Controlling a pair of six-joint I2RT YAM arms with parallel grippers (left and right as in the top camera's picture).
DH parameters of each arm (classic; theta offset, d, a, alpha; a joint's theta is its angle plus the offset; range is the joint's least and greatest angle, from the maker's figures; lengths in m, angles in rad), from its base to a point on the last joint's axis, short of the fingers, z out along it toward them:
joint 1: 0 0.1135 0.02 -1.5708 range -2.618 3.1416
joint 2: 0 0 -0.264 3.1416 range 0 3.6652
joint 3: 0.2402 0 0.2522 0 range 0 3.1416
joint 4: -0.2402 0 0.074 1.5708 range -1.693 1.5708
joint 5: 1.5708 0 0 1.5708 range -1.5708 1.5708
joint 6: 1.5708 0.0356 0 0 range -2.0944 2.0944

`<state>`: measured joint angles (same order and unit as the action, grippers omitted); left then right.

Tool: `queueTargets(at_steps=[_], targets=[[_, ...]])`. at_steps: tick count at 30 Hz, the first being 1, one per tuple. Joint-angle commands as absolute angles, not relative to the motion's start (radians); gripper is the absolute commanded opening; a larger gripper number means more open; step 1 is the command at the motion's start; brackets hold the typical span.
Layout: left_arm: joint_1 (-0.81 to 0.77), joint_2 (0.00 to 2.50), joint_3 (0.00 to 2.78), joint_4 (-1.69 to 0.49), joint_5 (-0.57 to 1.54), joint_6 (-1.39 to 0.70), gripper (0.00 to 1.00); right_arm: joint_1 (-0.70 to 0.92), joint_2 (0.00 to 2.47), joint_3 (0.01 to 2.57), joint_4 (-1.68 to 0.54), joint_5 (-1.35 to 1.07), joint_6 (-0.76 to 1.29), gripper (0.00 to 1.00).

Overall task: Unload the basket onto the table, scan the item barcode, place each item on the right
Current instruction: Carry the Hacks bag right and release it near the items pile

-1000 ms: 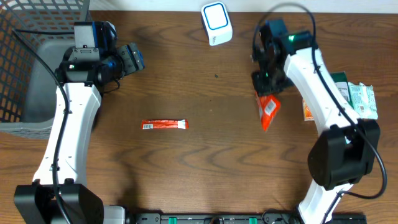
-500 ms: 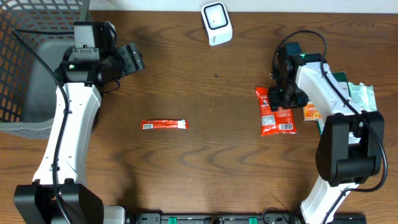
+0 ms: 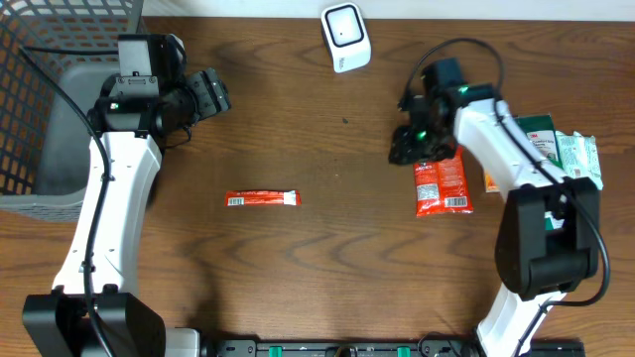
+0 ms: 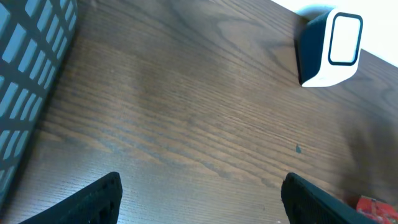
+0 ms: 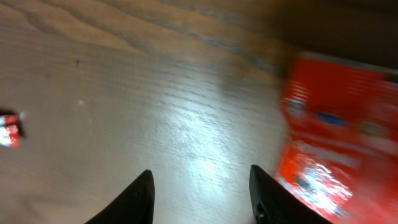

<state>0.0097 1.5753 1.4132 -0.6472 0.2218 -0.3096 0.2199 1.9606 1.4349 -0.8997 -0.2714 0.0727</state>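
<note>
A red pouch (image 3: pixel 442 186) lies flat on the table, also visible at the right of the right wrist view (image 5: pixel 339 137). My right gripper (image 3: pixel 407 149) hovers just left of its top edge, open (image 5: pixel 200 205), with only bare wood between the fingers. A slim red stick packet (image 3: pixel 261 198) lies mid-table with a white barcode end on its left (image 5: pixel 9 130). The white scanner (image 3: pixel 345 37) stands at the back centre, seen in the left wrist view too (image 4: pixel 329 48). My left gripper (image 3: pixel 208 94) is open (image 4: pixel 202 205) and empty, far left of the scanner.
A wire basket (image 3: pixel 40 99) fills the back left corner; its mesh shows in the left wrist view (image 4: pixel 31 74). Green packets (image 3: pixel 575 159) and an orange one (image 3: pixel 491 178) lie by the right edge, close to the red pouch.
A second ago my right gripper held the red pouch, hanging. It laid the pouch flat on the table, let go, and moved off to the left. The left arm stayed put.
</note>
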Motion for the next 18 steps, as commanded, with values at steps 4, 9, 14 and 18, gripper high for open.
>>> queueTargets(at_steps=[4,9,14,18], targets=[[0.012,1.565,1.418,-0.648,0.216,-0.297,0.82,0.289,1.960,1.297,-0.789,-0.040,0.192,0.47],[0.012,1.565,1.418,-0.648,0.216,-0.297,0.82,0.282,1.960,1.296,-0.839,0.159,0.221,0.47],[0.012,1.565,1.418,-0.648,0.215,-0.297,0.82,0.277,1.958,1.301,-0.860,0.201,0.258,0.51],[0.012,1.565,1.418,-0.648,0.215,-0.297,0.82,0.298,1.954,1.354,-0.867,-0.038,0.186,0.51]])
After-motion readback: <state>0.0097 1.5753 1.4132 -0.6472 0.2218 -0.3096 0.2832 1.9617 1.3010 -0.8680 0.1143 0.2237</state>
